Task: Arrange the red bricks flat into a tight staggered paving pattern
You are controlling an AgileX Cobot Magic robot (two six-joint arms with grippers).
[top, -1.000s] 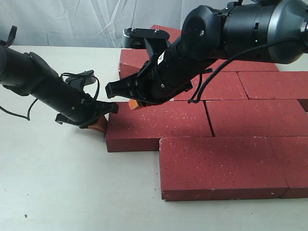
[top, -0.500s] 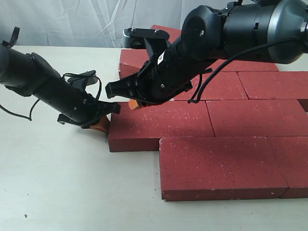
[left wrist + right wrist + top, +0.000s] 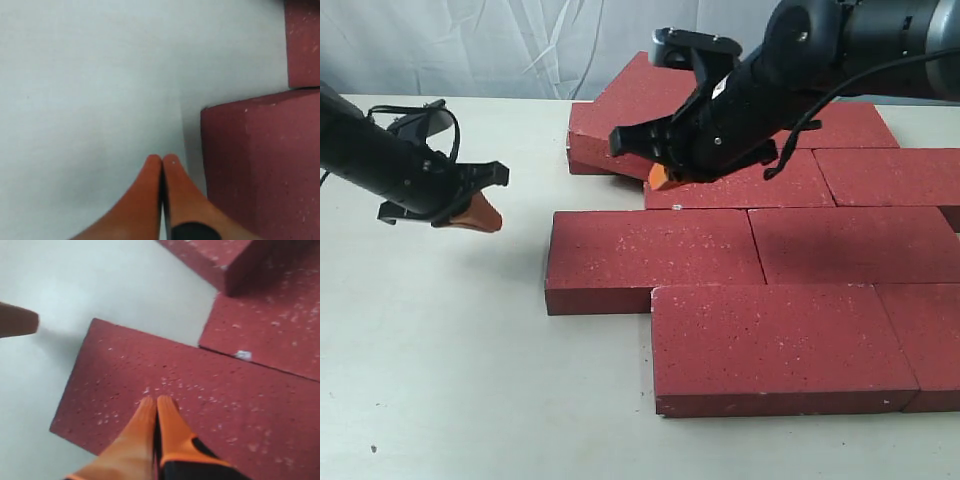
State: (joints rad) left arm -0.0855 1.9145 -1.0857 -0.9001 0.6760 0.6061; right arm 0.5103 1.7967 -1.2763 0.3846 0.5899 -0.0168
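Note:
Several red bricks lie flat in staggered rows on the table: a front brick (image 3: 780, 345), a middle-left brick (image 3: 650, 255) and a middle-right one (image 3: 850, 245). At the back left another brick (image 3: 620, 115) lies askew, apparently resting partly on a neighbour. My left gripper (image 3: 480, 215) is shut and empty over bare table, well left of the middle-left brick (image 3: 260, 165). My right gripper (image 3: 658, 178) is shut and empty, hovering above that brick. In the wrist views both pairs of orange fingertips (image 3: 172, 162) (image 3: 165, 402) press together.
More red bricks (image 3: 885, 175) fill the right side up to the frame edge. The pale table (image 3: 440, 350) stretches to the left and front. A white curtain (image 3: 470, 45) hangs behind. The left fingertip (image 3: 17, 320) shows in the right wrist view.
My left gripper has pulled back leftward from the middle-left brick's end. My right gripper has shifted right and back. The brick sits slightly further right than a second ago.

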